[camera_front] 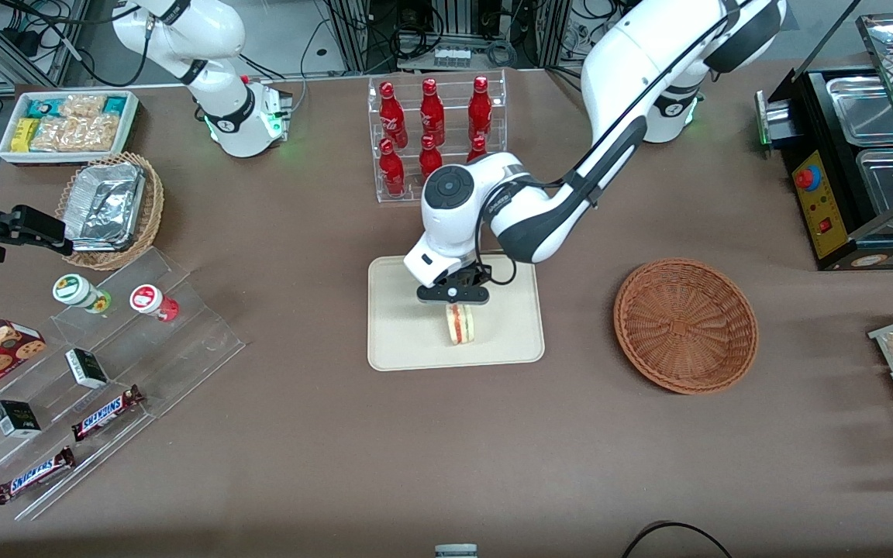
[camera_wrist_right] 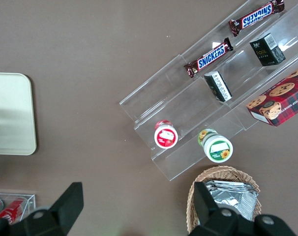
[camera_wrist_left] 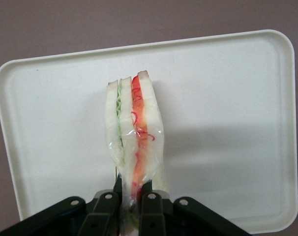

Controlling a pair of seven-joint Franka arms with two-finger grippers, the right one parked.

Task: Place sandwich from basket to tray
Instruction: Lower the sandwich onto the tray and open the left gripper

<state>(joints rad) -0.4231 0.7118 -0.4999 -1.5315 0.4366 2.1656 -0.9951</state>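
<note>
The sandwich (camera_front: 460, 323), a wrapped wedge of pale bread with red, orange and green layers, hangs above the cream-beige tray (camera_front: 404, 345). My gripper (camera_front: 454, 302) is right above it, shut on the sandwich's upper end. In the left wrist view the black fingers (camera_wrist_left: 150, 202) pinch the wrapped sandwich (camera_wrist_left: 134, 128) over the tray (camera_wrist_left: 227, 123). The round reddish-brown wicker basket (camera_front: 685, 324) lies beside the tray toward the working arm's end of the table; nothing shows in it.
A clear rack of red bottles (camera_front: 435, 128) stands farther from the camera than the tray. A clear stepped display (camera_front: 98, 372) with Snickers bars, small boxes and cups, a foil-tray basket (camera_front: 109, 208) and a white snack bin (camera_front: 67, 124) lie toward the parked arm's end. A black food warmer (camera_front: 857, 163) stands at the working arm's end.
</note>
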